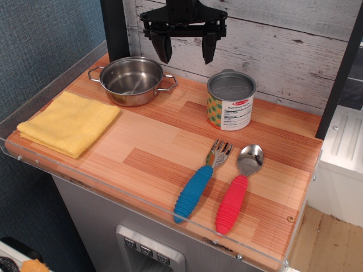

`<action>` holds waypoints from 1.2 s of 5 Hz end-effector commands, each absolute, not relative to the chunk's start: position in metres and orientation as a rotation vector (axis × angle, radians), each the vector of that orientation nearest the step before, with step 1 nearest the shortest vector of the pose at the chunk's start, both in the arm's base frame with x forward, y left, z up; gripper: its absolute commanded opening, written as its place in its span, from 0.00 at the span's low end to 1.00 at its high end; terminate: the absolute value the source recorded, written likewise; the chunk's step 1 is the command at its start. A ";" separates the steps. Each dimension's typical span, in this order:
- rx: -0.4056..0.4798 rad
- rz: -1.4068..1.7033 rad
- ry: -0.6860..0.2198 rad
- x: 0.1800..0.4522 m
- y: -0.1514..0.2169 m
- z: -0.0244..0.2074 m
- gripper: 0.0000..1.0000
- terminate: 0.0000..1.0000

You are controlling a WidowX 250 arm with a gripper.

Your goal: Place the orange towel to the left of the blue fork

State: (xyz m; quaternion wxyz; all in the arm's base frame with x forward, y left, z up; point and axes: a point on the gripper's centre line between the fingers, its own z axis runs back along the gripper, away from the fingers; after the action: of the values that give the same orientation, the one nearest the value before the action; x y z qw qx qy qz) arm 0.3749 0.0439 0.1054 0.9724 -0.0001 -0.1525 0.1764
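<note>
Overhead, the pincer [185,48] is cropped above its spread fingers.

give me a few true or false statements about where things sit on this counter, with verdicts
1. The orange towel lies at the left end of the counter. True.
2. The hand is shut on the towel. False: it hangs open above the back of the counter, holding nothing.
3. The blue fork lies just left of the red spoon. True.
4. The steel pot stands on the towel. False: it stands on bare wood behind the towel.
5. The can lies tipped on its side. False: it stands upright behind the fork and spoon.
</note>
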 end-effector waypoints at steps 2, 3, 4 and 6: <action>0.022 0.349 -0.271 0.358 0.066 0.095 1.00 0.00; 0.035 0.357 -0.233 0.335 0.089 0.089 1.00 0.00; 0.053 0.355 -0.183 0.310 0.113 0.083 1.00 0.00; 0.056 0.267 -0.171 0.282 0.146 0.072 0.00 0.00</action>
State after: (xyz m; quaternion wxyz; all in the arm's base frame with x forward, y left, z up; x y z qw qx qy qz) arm 0.2791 0.1413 0.0545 0.9893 0.0181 -0.0586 0.1324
